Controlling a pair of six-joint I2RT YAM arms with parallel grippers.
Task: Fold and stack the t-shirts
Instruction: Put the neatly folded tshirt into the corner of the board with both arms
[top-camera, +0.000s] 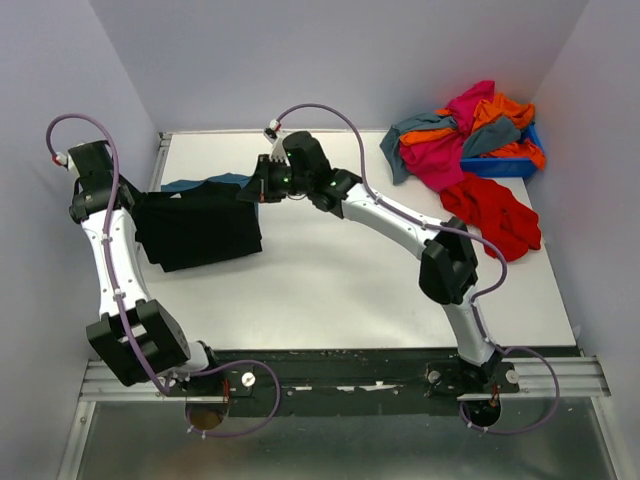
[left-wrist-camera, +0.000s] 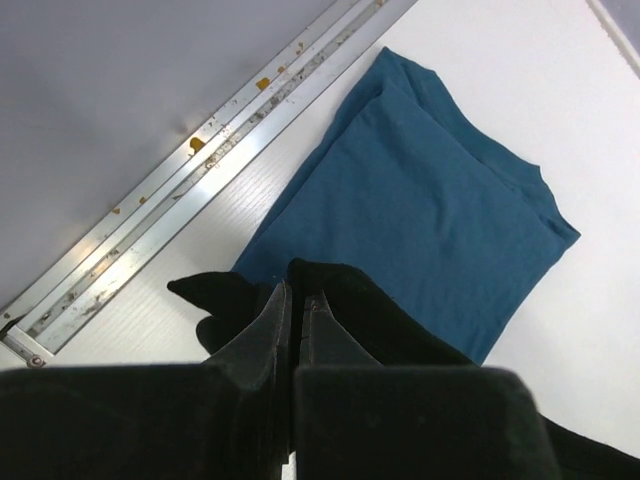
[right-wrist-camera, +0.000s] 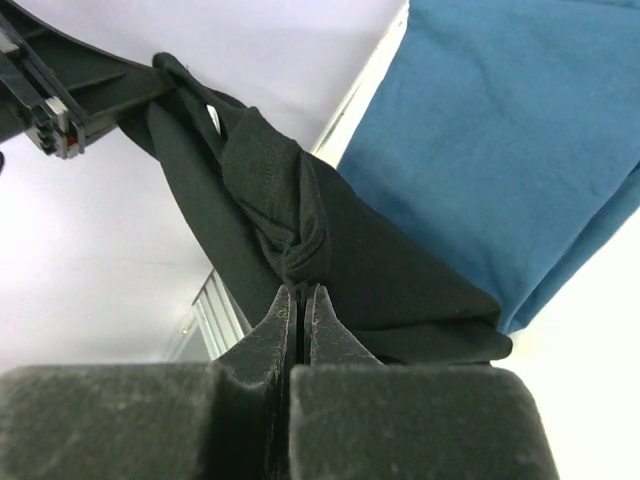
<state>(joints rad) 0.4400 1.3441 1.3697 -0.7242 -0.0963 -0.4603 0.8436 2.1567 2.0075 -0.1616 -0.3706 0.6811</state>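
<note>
- left end effector (left-wrist-camera: 295, 292): jaws pressed together on an edge of the black t-shirt (top-camera: 200, 232). The tips are sunk in cloth, so the exact bite is hard to see.
- right end effector (right-wrist-camera: 300, 292): jaws likewise closed, pinching a twisted bunch of the same shirt.
- The shirt spans between the two. No print shows, and I cannot tell how much of it is lifted off the worktop (top-camera: 340, 290).
- Both wrist views are blocked along the bottom by their own fingers.
- teal-blue t-shirt (left-wrist-camera: 420, 200): folded flat, just beyond and below both end effectors. From above it is largely covered by the black cloth, with only a strip showing.
- metal rail (left-wrist-camera: 200, 170): runs along the worktop edge beside the left end effector.
- Well off to the right of the right end effector, a heap of t-shirts (top-camera: 470, 125) in magenta, orange and grey-blue hides most of the blue bin (top-camera: 505, 165).
- red t-shirt (top-camera: 495, 215): lies loose beside the bin.
</note>
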